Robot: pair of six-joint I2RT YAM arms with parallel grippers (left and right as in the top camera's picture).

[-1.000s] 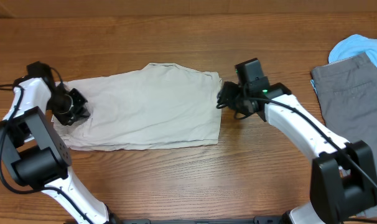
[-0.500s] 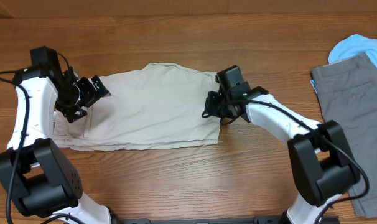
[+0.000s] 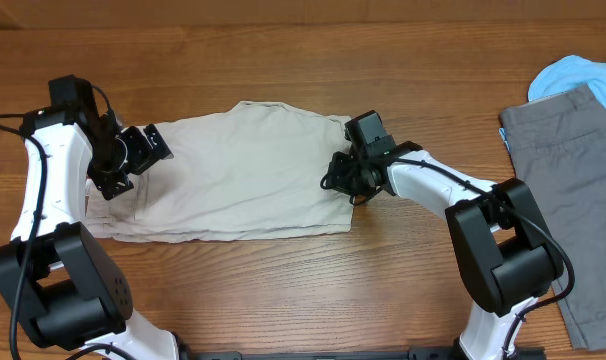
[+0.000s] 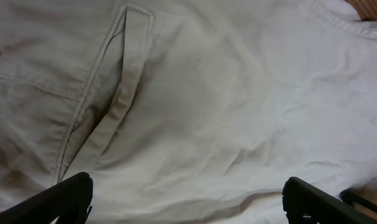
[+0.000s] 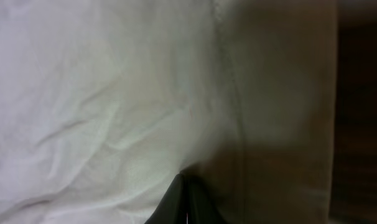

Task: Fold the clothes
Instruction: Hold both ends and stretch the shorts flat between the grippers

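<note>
Beige shorts (image 3: 243,175) lie flat and lengthwise across the middle of the wooden table. My left gripper (image 3: 148,145) hovers over their left end, open wide. In the left wrist view its fingers (image 4: 70,196) stand far apart over a seamed pocket of the shorts (image 4: 207,93), with nothing between them. My right gripper (image 3: 335,178) sits on the shorts' right edge. In the right wrist view it (image 5: 187,193) is shut, and the cloth (image 5: 114,93) puckers into its tips.
Grey shorts (image 3: 568,160) lie at the right edge of the table, with a light blue garment (image 3: 583,75) behind them at the back right corner. Bare wood (image 3: 283,290) runs along the front.
The left gripper has opened, let go of the shorts' left end and shifted up and right. The right gripper has moved left onto the shorts' right edge and shut.
</note>
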